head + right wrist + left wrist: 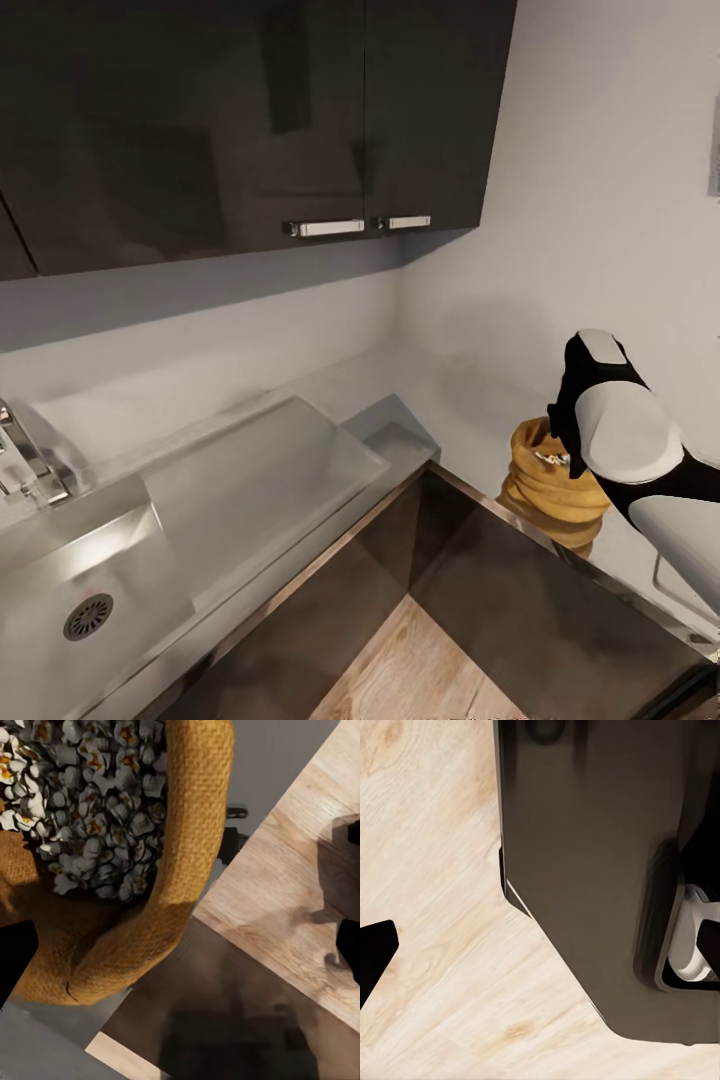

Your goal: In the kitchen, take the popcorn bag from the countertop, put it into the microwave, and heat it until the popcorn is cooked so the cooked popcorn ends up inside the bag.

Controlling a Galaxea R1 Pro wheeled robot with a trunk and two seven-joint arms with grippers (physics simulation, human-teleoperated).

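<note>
Right wrist view: the popcorn bag (112,915) is seen close against the right gripper (180,945), not grasped, its popcorn (90,802) heaped inside. In the head view it stands on the countertop (400,450). It should be kept upright during carriage; the left gripper's (540,952) state cannot be told.

You see a mustard-yellow woven bag (545,480) holding whitish-grey popcorn (90,802) with yellow flecks. Your right arm (625,435) is white and black. The cabinets (250,120) are glossy black, the sink (60,590) steel grey, the floor (420,665) pale wood-grain.
</note>
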